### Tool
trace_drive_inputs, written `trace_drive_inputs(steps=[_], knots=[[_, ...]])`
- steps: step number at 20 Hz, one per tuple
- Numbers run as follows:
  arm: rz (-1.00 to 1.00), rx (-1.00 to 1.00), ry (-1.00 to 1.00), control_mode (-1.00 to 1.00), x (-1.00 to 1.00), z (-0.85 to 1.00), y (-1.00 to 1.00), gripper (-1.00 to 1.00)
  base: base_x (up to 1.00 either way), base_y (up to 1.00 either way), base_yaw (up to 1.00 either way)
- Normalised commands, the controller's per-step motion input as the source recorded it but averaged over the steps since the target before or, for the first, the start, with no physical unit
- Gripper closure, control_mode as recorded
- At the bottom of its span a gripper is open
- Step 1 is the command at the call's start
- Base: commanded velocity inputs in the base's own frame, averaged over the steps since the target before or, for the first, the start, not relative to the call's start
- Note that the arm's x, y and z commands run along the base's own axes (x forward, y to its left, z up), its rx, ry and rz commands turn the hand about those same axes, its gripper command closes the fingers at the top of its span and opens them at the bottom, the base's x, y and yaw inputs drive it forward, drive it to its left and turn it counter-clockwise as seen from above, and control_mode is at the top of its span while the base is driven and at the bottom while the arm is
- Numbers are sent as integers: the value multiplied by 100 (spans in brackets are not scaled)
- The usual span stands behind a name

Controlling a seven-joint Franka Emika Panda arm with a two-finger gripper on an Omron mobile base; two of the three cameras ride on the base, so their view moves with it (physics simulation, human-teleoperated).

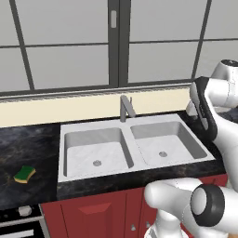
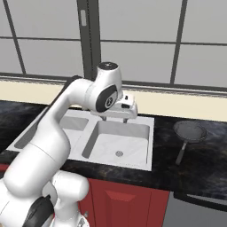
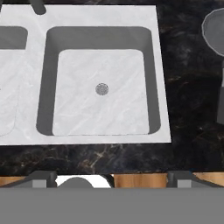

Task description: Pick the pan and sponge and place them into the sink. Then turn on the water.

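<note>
Pan (image 2: 189,131): small, round, dark, lying flat on the black marbled counter (image 2: 195,168) to the right of the sink (image 2: 146,146), apart from its rim. Thin straight handle runs toward the counter's front edge. In the hand view the pan (image 3: 214,26) sits at the upper right corner, cut by the frame, handle trailing down the right side.

Sponge (image 1: 24,174): yellow body, green top layer, resting on the counter left of the sink, well apart from the pan, with both basins between them.

Sink: white-grey, 2 square bowls, each with a round drain. Both bowls bare. Angular grey faucet (image 1: 125,108) stands behind the divider between the 2 bowls; no stream visible from the spout.

Gripper (image 3: 112,179): hangs above the right-hand bowl, looking down into it, drain near the middle of the hand view. Fingertips (image 3: 41,178) set wide apart, nothing between them, touching nothing.

Red cabinet fronts (image 1: 93,214) below the counter; window panes behind the faucet.
</note>
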Motion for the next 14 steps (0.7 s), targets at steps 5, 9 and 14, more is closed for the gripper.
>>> trace_drive_inputs(steps=[5,9,14], knots=[[-2,0,1,-100,-11,-1,-36,-100,0,0,0],[0,0,4,-100,-9,-3,-37,-100,0,0,0],[0,0,6,-100,-10,-12,-37,-100,0,0,0]])
